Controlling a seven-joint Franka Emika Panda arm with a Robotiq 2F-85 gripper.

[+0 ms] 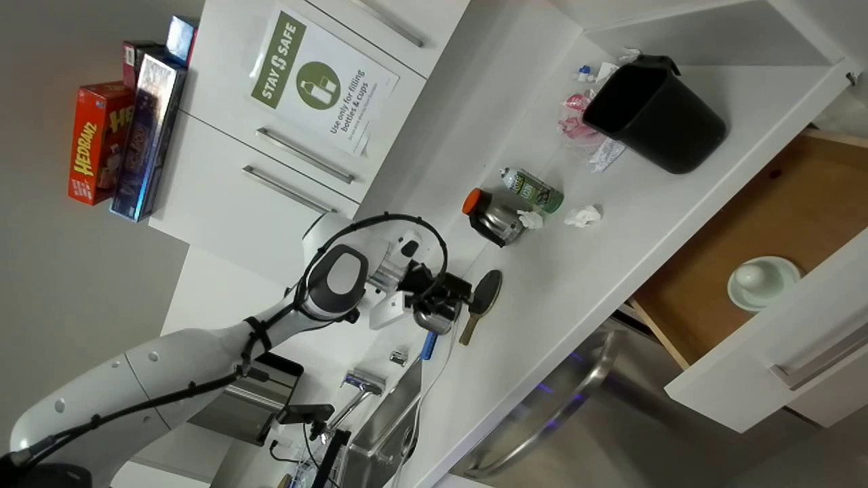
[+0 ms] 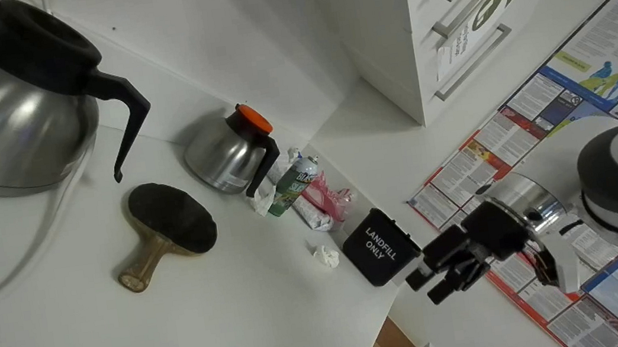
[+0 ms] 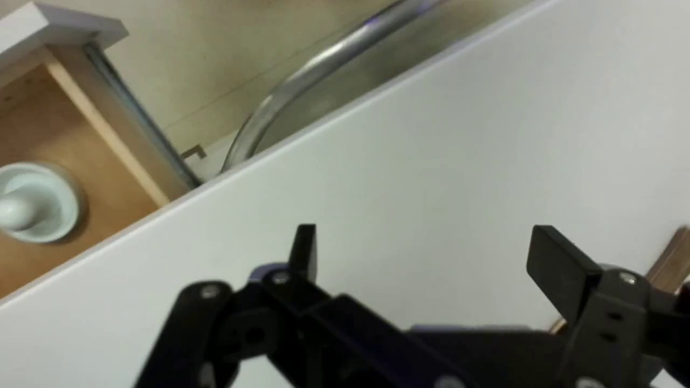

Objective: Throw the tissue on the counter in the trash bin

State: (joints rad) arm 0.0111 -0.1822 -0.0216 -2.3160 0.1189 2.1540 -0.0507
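A crumpled white tissue (image 1: 583,216) lies on the white counter (image 1: 542,305); it also shows in an exterior view (image 2: 326,256) beside the bin. Another white wad (image 1: 530,219) lies against the spray can and carafe, also seen in an exterior view (image 2: 262,197). The black trash bin (image 1: 678,122) stands on the counter's far end, labelled "LANDFILL ONLY" in an exterior view (image 2: 378,248). My gripper (image 1: 464,290) is in the air above the counter, apart from both wads. In the wrist view my gripper (image 3: 423,250) is open, with only bare counter (image 3: 404,178) between its fingers. Tissue and bin are out of the wrist view.
An orange-lidded carafe (image 1: 498,220), a green spray can (image 1: 536,190) and pink and white bags (image 1: 580,125) stand near the back wall. A dark table-tennis paddle and large carafe (image 2: 2,112) are on the counter. A wooden drawer (image 1: 712,224) hangs open in front.
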